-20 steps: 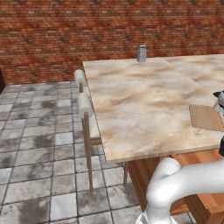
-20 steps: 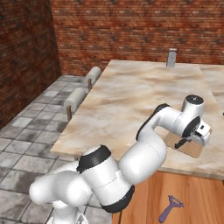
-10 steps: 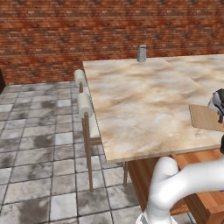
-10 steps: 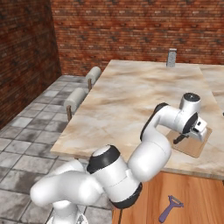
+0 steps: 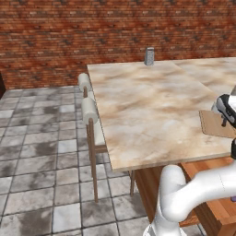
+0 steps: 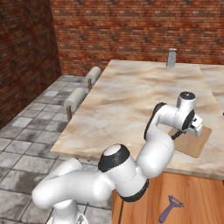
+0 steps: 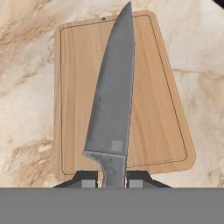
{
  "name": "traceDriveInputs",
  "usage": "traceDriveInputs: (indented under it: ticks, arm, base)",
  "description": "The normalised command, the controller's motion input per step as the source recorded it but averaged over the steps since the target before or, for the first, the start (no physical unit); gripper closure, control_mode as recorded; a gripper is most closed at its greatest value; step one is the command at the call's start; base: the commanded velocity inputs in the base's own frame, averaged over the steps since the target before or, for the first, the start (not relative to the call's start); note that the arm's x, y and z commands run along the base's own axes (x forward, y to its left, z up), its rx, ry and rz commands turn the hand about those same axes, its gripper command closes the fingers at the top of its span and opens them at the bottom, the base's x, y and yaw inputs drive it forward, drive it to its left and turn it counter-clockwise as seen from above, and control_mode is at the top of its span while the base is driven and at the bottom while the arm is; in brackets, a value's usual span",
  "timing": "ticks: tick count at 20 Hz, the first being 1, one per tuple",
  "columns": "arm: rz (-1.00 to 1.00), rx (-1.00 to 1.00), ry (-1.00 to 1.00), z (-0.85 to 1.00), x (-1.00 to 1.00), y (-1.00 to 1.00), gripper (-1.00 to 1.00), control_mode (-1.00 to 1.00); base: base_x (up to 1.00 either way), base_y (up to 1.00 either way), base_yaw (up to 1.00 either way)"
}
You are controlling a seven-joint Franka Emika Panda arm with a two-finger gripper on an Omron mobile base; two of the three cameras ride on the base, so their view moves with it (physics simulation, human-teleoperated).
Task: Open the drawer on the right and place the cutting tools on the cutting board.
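Observation:
My gripper (image 7: pixel 113 178) is shut on the dark handle of the knife (image 7: pixel 111 109). Its grey blade points out over the light-tan cutting board (image 7: pixel 151 109), along the board's length and above it. From the right base view the gripper (image 6: pixel 193 127) hovers over the near-left part of the cutting board (image 6: pixel 195 141) on the marbled counter. The drawer (image 6: pixel 203 192) stands open below the counter edge, and the bluish-purple forked tool (image 6: pixel 171 208) lies on its floor. The left base view has the gripper (image 5: pixel 226 109) at the right edge over the board (image 5: pixel 213 123).
A grey metal box grater stands at the counter's far edge. Two chairs (image 6: pixel 77 97) are tucked along the counter's left side, over a grey tiled floor. A brick wall closes the back. The counter (image 5: pixel 143 101) is bare left of the board.
The hand has edged slightly further in over the cutting board with the knife in its grip. The arm's lower links have swung a little to the right.

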Motion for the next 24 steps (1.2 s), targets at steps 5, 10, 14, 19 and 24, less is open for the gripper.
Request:
traceDriveInputs:
  ticks: [5, 10, 14, 19, 24]
  arm:
    - [0.00, 0.00, 0.00, -0.33, 0.29, 0.00, 1.00, -1.00]
    - [0.00, 0.00, 0.00, -0.20, 0.08, -0.05, -1.00, -1.00]
    - [0.00, 0.00, 0.00, 0.00, 0.00, 0.00, -1.00, -1.00]
    - [0.00, 0.00, -0.02, 0.02, -0.02, 0.00, -1.00, -1.00]
    - [0.00, 0.00, -0.14, 0.01, -0.88, 0.00, -1.00, -1.00]
  base:
    - [0.00, 0.00, 0.00]
    - [0.00, 0.00, 0.00]
    - [0.00, 0.00, 0.00]
    - [0.00, 0.00, 0.00]
    - [0.00, 0.00, 0.00]
